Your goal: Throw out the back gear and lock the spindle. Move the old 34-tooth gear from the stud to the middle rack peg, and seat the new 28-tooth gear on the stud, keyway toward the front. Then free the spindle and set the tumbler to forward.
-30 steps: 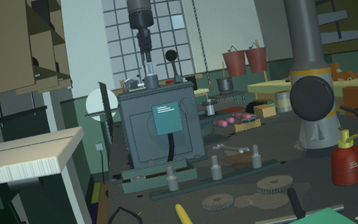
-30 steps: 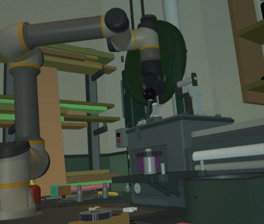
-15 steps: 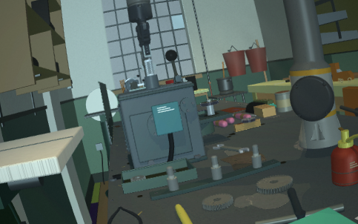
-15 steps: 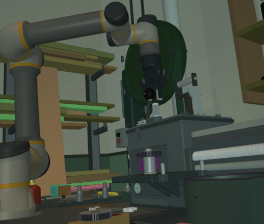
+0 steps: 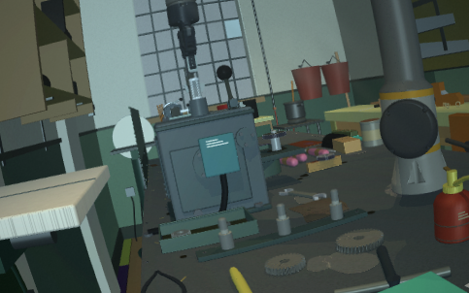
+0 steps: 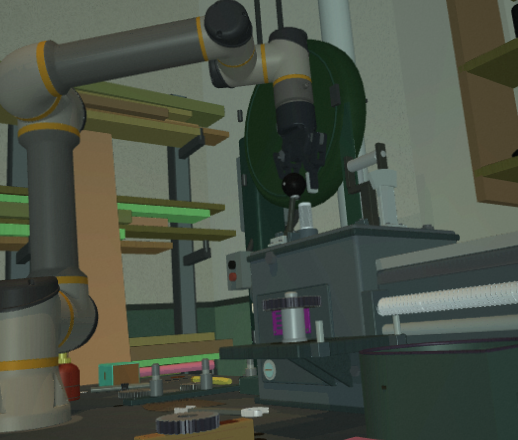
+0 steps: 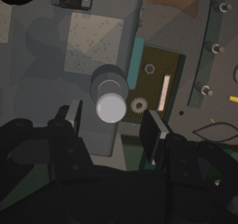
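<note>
The silver knurled spindle lock knob (image 5: 195, 89) (image 6: 305, 214) (image 7: 110, 106) stands upright on top of the grey headstock (image 5: 210, 160) (image 6: 316, 280), beside the black-balled lever (image 5: 225, 73) (image 6: 293, 186). The old dark gear (image 6: 291, 302) sits on the stud on the headstock's end face. Below the headstock a small gear (image 7: 138, 105) lies in a shallow tray (image 5: 207, 228) (image 7: 156, 83). The rack (image 5: 284, 228) (image 7: 205, 49) holds three bare pegs, the middle peg (image 5: 281, 218) (image 7: 214, 48) among them. My gripper (image 5: 191, 62) (image 6: 302, 182) (image 7: 112, 124) hangs just above the knob, open and holding nothing.
The arm's own base (image 5: 410, 131) (image 6: 21, 350) stands on the bench to the right of the rack. Two loose gears (image 5: 360, 240) (image 5: 284, 264) lie before the rack, with a red oil can (image 5: 453, 216), a yellow handle (image 5: 240, 280) and a wrench (image 5: 304, 194) nearby.
</note>
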{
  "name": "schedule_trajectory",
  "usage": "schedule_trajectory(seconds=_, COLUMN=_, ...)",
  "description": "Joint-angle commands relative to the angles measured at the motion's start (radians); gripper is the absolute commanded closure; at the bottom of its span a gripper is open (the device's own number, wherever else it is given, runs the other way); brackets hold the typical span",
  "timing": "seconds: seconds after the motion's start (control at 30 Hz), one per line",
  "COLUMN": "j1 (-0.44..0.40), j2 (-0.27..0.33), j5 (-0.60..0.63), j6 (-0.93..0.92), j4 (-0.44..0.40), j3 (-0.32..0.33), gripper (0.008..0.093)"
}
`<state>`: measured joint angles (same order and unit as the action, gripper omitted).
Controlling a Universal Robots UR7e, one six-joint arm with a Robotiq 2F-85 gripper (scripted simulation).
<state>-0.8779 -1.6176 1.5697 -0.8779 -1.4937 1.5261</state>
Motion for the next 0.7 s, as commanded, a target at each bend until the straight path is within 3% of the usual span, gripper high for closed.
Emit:
schedule_trajectory(seconds=0.0, j1=0.0, j2=0.0, j5=0.0, j6=0.0, j4=0.0, j3=0.0, gripper=0.0494)
schedule_trajectory(seconds=0.6, j1=0.0, j2=0.0, j5=0.0, j6=0.0, j4=0.0, j3=-0.001, gripper=0.0134)
schedule_trajectory(seconds=0.67, j1=0.0, j2=0.0, j5=0.0, j6=0.0, j4=0.0, j3=-0.001, gripper=0.0134)
